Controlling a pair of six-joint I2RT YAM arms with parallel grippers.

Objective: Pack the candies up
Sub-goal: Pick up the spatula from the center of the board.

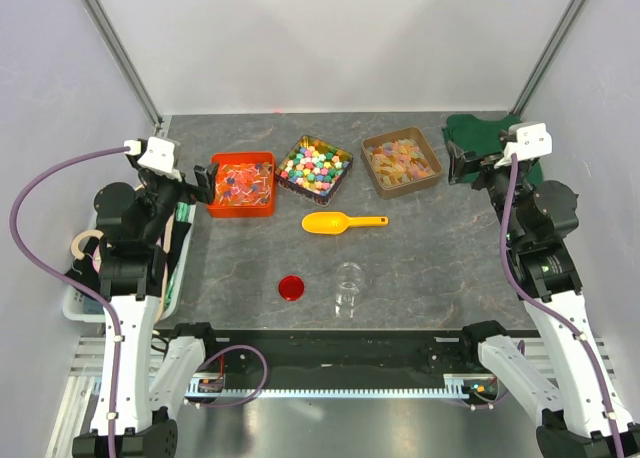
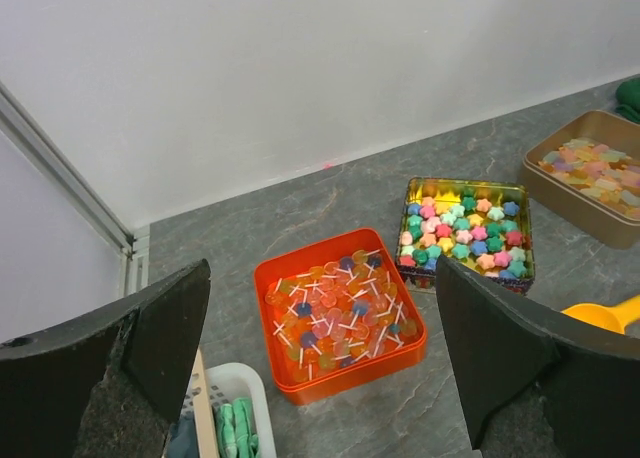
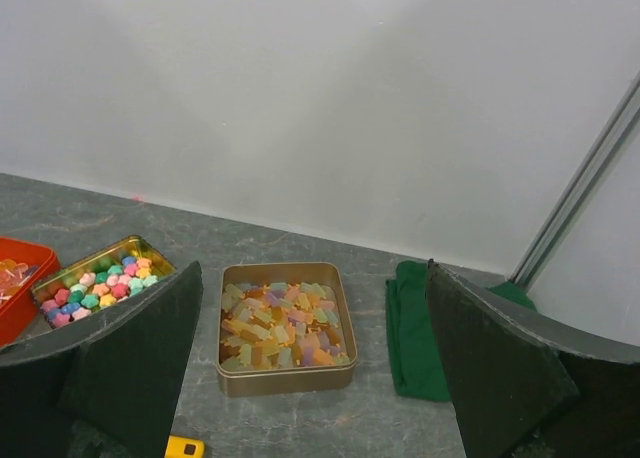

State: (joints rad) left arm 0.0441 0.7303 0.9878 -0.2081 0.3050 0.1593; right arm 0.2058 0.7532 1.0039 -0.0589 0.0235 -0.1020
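The left gripper (image 1: 205, 175) and right gripper (image 1: 457, 165) are seen spread wide and empty, and no packing is judged done: the candies (image 1: 314, 165) are heaped in the middle tin (image 1: 350, 164), the jar (image 1: 348, 290) left unfilled.

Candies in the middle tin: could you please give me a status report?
Left gripper open, empty. Right gripper open, empty. Candies in their tin, jar empty. Scoop between tin and jar, nothing blocking.
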